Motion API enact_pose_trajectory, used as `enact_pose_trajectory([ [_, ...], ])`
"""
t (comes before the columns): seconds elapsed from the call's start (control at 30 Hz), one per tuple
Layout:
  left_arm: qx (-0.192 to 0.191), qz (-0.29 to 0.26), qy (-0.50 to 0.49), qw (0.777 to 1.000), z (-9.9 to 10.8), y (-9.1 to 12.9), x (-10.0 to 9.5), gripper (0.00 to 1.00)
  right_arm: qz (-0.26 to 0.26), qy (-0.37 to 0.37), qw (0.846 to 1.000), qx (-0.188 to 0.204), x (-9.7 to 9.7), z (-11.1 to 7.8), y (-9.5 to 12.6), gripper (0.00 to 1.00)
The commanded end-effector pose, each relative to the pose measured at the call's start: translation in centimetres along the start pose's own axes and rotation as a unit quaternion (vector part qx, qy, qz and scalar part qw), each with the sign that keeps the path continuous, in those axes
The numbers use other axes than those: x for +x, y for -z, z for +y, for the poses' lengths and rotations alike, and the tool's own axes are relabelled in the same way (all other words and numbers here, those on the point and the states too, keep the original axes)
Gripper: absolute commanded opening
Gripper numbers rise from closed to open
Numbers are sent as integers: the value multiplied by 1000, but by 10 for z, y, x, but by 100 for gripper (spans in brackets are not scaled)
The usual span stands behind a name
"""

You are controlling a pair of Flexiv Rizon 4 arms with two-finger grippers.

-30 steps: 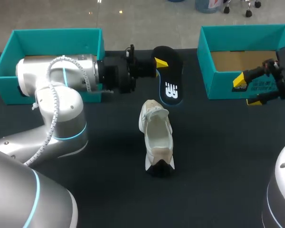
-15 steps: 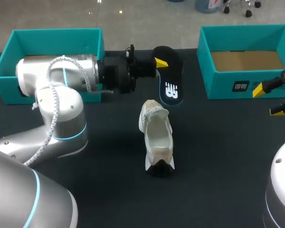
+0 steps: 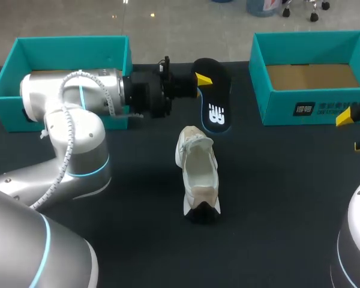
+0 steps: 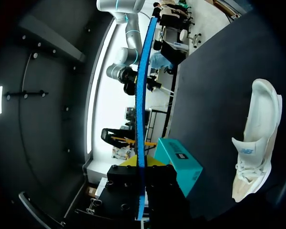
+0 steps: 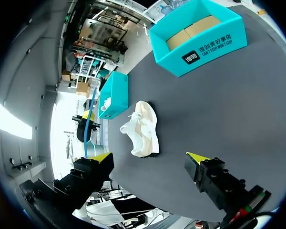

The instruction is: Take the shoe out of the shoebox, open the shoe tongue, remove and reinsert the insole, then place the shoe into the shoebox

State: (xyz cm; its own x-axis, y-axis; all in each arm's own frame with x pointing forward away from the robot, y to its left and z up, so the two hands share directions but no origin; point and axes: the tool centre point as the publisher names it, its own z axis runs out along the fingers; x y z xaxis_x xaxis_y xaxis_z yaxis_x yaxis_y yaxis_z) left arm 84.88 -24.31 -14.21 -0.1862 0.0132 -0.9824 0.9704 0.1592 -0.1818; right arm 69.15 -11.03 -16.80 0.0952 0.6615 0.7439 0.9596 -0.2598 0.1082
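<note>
A white shoe point(image 3: 198, 171) lies on its side mid-table, toe away from me. Behind it, my left gripper point(image 3: 202, 80) is shut on the black insole point(image 3: 213, 99), which has a blue rim and a white logo and is held above the table. In the left wrist view the insole point(image 4: 141, 95) shows edge-on as a blue strip clamped between the fingers, with the shoe point(image 4: 255, 143) off to one side. My right gripper point(image 3: 355, 129) stands open and empty at the table's right edge. In its own view the right gripper point(image 5: 150, 160) faces the shoe point(image 5: 142, 129) from a distance.
A teal shoebox point(image 3: 339, 102) with a cardboard floor stands at the back right, just behind my right gripper. A second teal box point(image 3: 72, 43) stands at the back left, partly hidden by my left arm. The black table point(image 3: 276, 198) surrounds the shoe.
My right gripper has drawn back from the front of the right box to the table's right edge. The left arm, insole and shoe have not moved.
</note>
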Motion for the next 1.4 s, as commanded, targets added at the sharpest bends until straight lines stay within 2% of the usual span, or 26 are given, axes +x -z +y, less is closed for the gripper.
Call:
enact_pose_trajectory([
  [0.03,-1,-1,-1,1000,0,-1,0,0,-2,0,1000,-11,1,-5,0,100],
  [0.3,-1,-1,-1,1000,0,-1,0,0,-2,0,1000,-11,1,-5,0,100],
  [0.5,43,13,110,993,-16,0,6,0,-2,0,1000,-11,1,-5,0,100],
  [0.8,58,64,235,968,-44,16,15,0,-2,0,1000,-11,1,-5,0,100],
  [0.9,71,65,275,957,-53,21,18,0,-2,0,1000,-11,1,-5,0,100],
  [1.4,71,65,275,957,-53,21,18,0,-2,0,1000,-11,1,-5,0,100],
])
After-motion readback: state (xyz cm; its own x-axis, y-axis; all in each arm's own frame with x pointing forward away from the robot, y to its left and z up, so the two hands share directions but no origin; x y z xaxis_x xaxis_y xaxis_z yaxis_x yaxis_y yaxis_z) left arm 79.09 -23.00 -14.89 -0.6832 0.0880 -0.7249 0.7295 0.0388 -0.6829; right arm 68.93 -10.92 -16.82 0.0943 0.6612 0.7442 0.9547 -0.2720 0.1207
